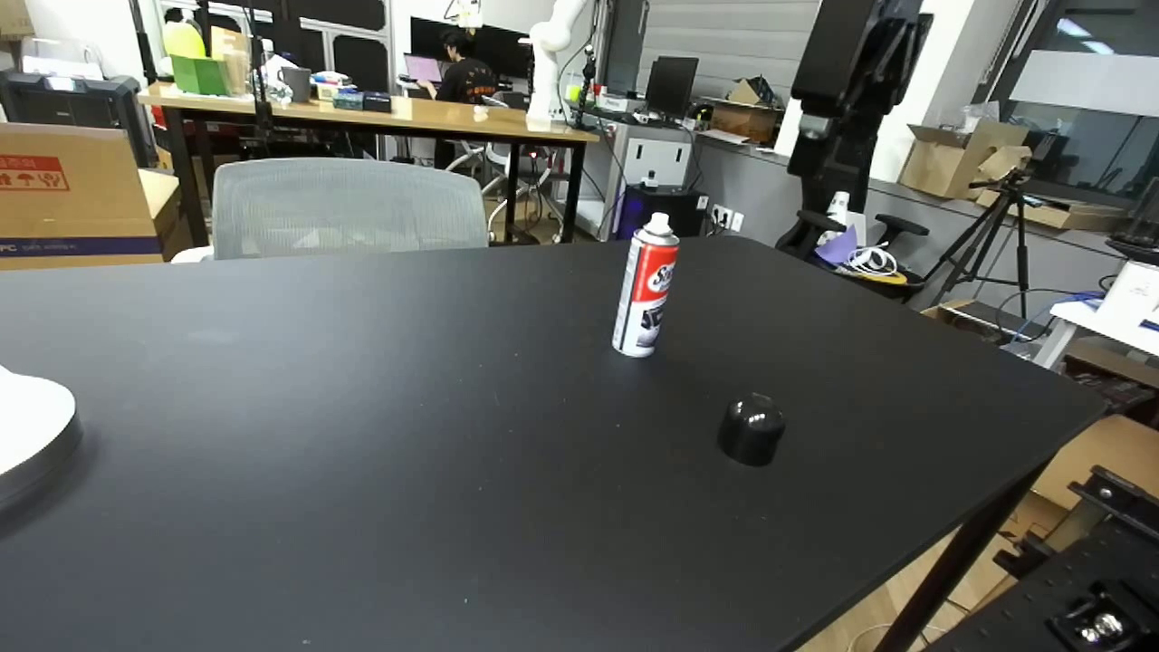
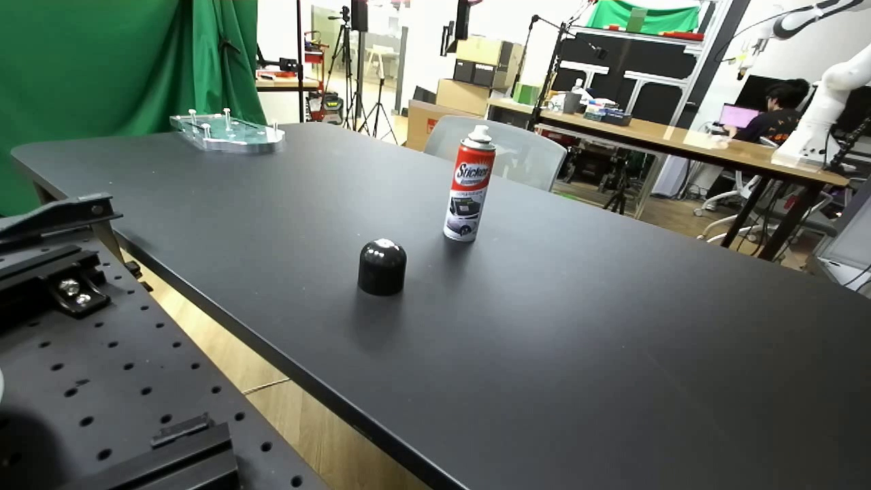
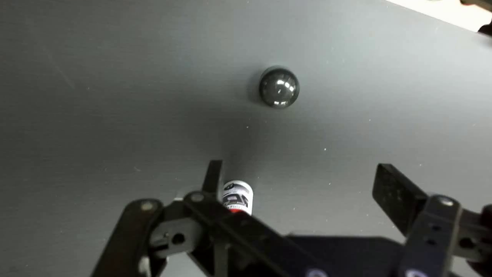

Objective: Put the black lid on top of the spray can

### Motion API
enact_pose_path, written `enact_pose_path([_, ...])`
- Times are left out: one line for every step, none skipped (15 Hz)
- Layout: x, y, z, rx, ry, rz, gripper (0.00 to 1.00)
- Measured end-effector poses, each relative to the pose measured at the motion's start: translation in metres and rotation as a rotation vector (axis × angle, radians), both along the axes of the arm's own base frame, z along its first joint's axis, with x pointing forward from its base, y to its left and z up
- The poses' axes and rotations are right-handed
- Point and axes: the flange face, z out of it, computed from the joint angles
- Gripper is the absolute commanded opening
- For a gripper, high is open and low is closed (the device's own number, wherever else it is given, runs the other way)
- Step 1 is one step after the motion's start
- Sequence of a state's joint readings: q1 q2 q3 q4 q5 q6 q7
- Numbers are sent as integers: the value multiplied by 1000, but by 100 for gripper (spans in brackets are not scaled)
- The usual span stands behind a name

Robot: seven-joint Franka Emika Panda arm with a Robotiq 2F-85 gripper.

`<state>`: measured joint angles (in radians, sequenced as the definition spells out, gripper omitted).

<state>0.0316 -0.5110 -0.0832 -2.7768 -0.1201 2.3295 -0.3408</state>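
Observation:
The black lid (image 1: 752,430) sits dome up on the dark table, apart from the can, in both exterior views (image 2: 382,267). It also shows in the wrist view (image 3: 279,87), ahead of the fingertips. The spray can (image 1: 646,285), white and red with a white nozzle on top, stands upright in both exterior views (image 2: 469,187). In the wrist view the can (image 3: 239,194) is partly hidden behind the left finger. My gripper (image 3: 300,173) is open and empty above the table. Dark parts that look like the gripper (image 1: 828,149) hang at the top right of an exterior view.
A clear plate with posts (image 2: 231,135) lies at the table's far left corner in an exterior view. A white rounded object (image 1: 32,421) is at the left edge of an exterior view. A mesh chair (image 1: 349,206) stands beyond the table. A black perforated mounting plate (image 2: 146,371) adjoins the table's near side.

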Motion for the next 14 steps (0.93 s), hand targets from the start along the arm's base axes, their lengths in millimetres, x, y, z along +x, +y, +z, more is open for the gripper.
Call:
enact_pose_path([6, 1, -5, 1, -22, -11, 100])
enact_pose_path([10, 1, -13, 4, -35, -22, 100])
enact_pose_path([15, 1, -23, 5, -41, -32, 100])
enact_pose_path([19, 0, -35, 7, -40, -43, 100])
enact_pose_path([21, -1, -47, 7, -33, -52, 100])
enact_pose_path([23, -4, -61, 8, -21, -61, 100])
enact_pose_path([25, -6, -75, 8, -9, -71, 100])
enact_pose_path([25, -9, -89, 9, 3, -81, 100])
enact_pose_path([25, -11, -102, 9, 15, -89, 100])
enact_pose_path([25, -13, -116, 10, 27, -94, 100])
enact_pose_path([24, -15, -129, 10, 40, -97, 100])
enact_pose_path([23, -15, -142, 11, 53, -99, 100])
enact_pose_path([21, -15, -155, 11, 68, -99, 100])
enact_pose_path([19, -14, -166, 11, 82, -98, 100])
